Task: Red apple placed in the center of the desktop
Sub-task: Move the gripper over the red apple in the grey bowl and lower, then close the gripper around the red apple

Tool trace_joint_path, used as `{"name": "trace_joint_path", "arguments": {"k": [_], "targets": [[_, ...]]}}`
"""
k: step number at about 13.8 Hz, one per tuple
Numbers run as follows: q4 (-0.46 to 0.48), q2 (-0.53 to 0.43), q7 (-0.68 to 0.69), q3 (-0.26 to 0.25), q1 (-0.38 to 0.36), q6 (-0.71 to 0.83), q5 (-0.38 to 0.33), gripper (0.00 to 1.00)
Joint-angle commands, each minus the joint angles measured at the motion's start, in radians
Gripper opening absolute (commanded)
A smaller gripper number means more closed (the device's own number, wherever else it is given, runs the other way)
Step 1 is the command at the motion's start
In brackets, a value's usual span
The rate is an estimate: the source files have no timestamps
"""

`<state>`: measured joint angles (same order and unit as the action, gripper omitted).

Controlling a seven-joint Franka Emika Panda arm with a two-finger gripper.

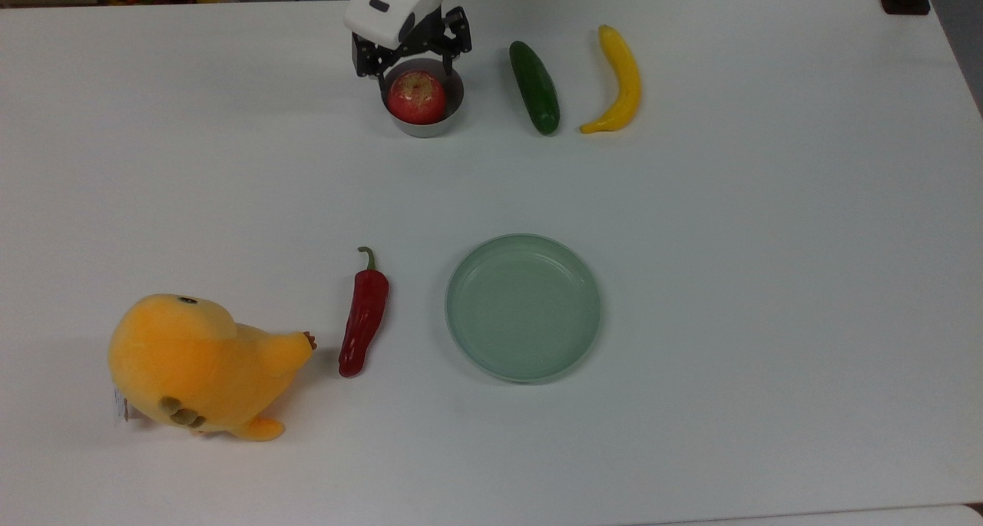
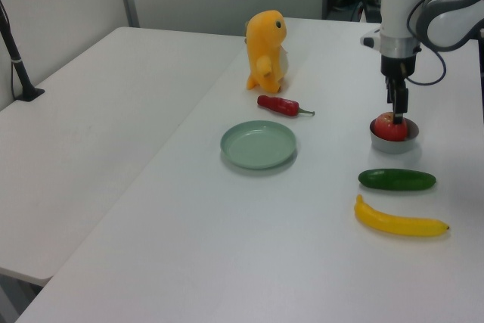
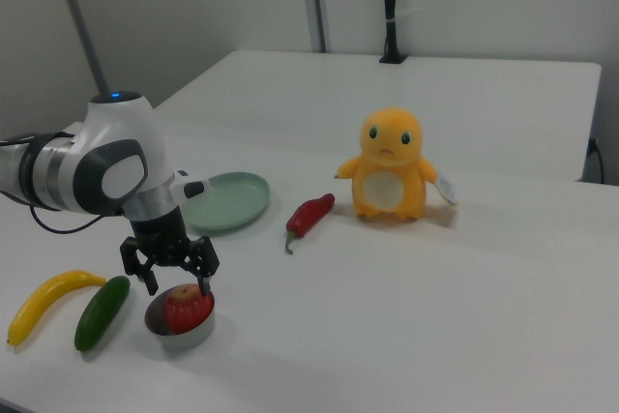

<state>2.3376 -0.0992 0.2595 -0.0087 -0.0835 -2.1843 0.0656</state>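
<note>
Top view, left to right across the white tabletop [image 1: 768,280]: orange plush toy [image 1: 196,365], red chili pepper [image 1: 364,316], pale green plate [image 1: 468,342]. Farther back, red apple [image 1: 416,97] sitting in a small metal bowl [image 1: 453,88], then cucumber [image 1: 534,87] and banana [image 1: 618,81]. Gripper [image 1: 415,64] spread wide, empty, hovering just over the apple.

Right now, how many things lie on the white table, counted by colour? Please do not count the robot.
Red: 2, the red apple and the chili pepper
Yellow or orange: 2, the banana and the plush toy
Green: 2, the cucumber and the plate
Grey: 1, the metal bowl holding the apple
Total: 7
</note>
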Motion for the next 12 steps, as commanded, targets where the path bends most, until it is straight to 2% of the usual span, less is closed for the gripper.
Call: {"name": "trace_joint_path", "arguments": {"k": [1, 2, 7, 12], "targets": [[0.008, 0.021, -0.032, 0.007, -0.005, -0.043, 0.003, 1.0], [0.008, 0.021, -0.032, 0.007, -0.004, -0.042, 0.003, 1.0], [0.008, 0.032, -0.031, 0.007, -0.004, -0.045, 0.005, 0.86], [0.008, 0.039, -0.031, 0.007, 0.001, -0.046, 0.007, 0.87]]}}
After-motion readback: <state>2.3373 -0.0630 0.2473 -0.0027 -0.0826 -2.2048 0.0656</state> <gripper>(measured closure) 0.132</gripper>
